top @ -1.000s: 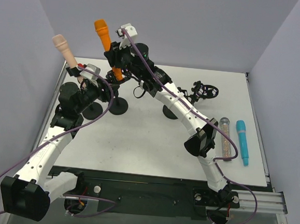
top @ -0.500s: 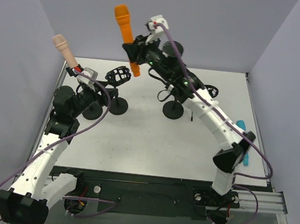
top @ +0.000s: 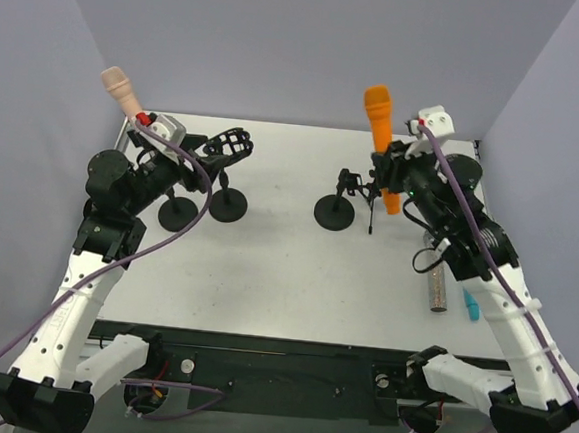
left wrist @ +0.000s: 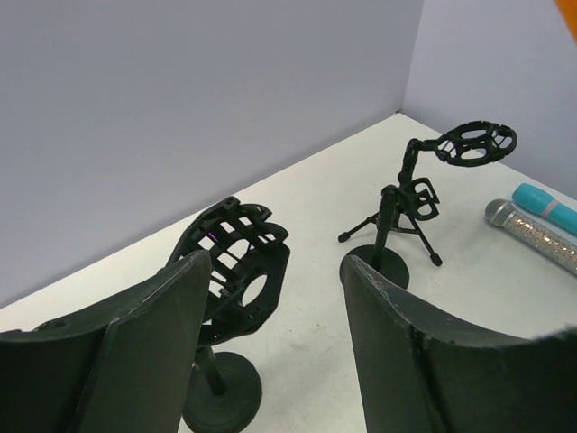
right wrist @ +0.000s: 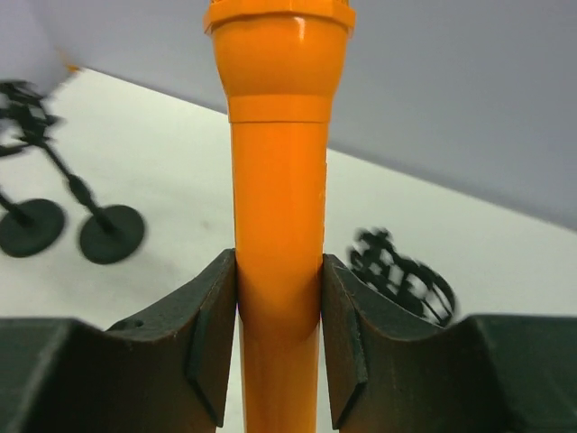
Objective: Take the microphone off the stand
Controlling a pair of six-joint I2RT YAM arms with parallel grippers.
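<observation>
Right fingers [right wrist: 209, 336] clamped on orange microphone [right wrist: 278, 180]; shaft upright, head at 12 o'clock, clear above tabletop [top: 266, 265]. Left fingers [left wrist: 153, 343] apart, off at 9 o'clock beside empty stand [left wrist: 236, 271]. Right arm better placed for set-down.

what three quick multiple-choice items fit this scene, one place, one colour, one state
1. Where is the silver mic?
A) lying on the table
B) in a stand
C) in a gripper

2. What colour is the held mic in the right gripper?
A) blue
B) orange
C) green

3. How is the left gripper?
A) shut on a mic
B) shut on a stand
C) open, empty

Answers:
1 A, it lies flat near the table's right edge.
2 B, the body clamped there is orange.
3 C, its jaws stand apart with nothing gripped.
</observation>
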